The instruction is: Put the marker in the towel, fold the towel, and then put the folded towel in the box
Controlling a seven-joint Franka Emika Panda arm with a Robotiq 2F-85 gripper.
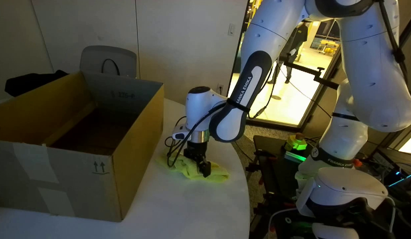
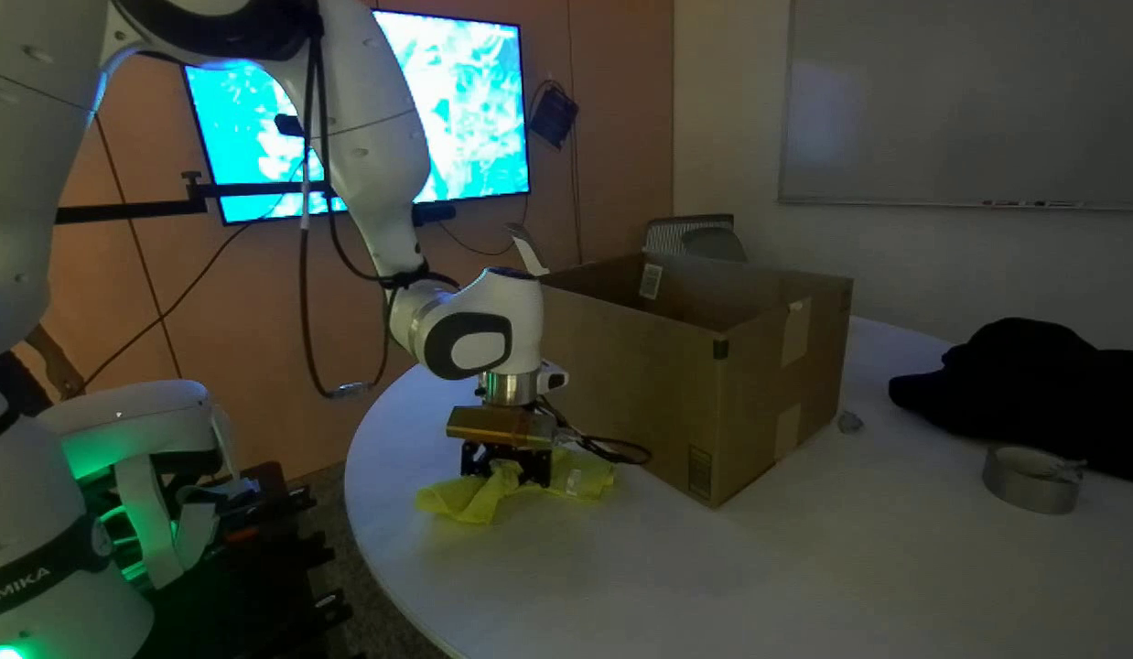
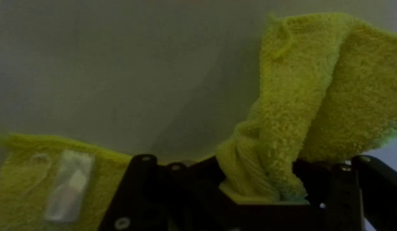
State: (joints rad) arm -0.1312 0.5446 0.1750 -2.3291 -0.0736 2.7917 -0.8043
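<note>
Claw point(image 3: 262, 179): clenched on a bunched fold of towel point(image 3: 288, 106).
Towel: crumpled on table point(image 2: 676, 577), pale tag point(image 3: 68, 189) at 9 o'clock from claw, wrist view.
Box point(image 2: 640, 394): open-topped, near towel, 2 o'clock in an exterior view.
Grey roll point(image 2: 1031, 482): on table, 3 o'clock from towel in an exterior view.

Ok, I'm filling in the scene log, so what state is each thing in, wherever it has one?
Box, upright, open at the top
Towel, rumpled, bunched where gripped, outside the box
Gripper, pointing down, closed on the towel
Marker, not visible in any view, so can't tell
Screen, on
Tape roll, lying flat on the table
Black bundle, seemingly cloth, heaped on the table
</note>
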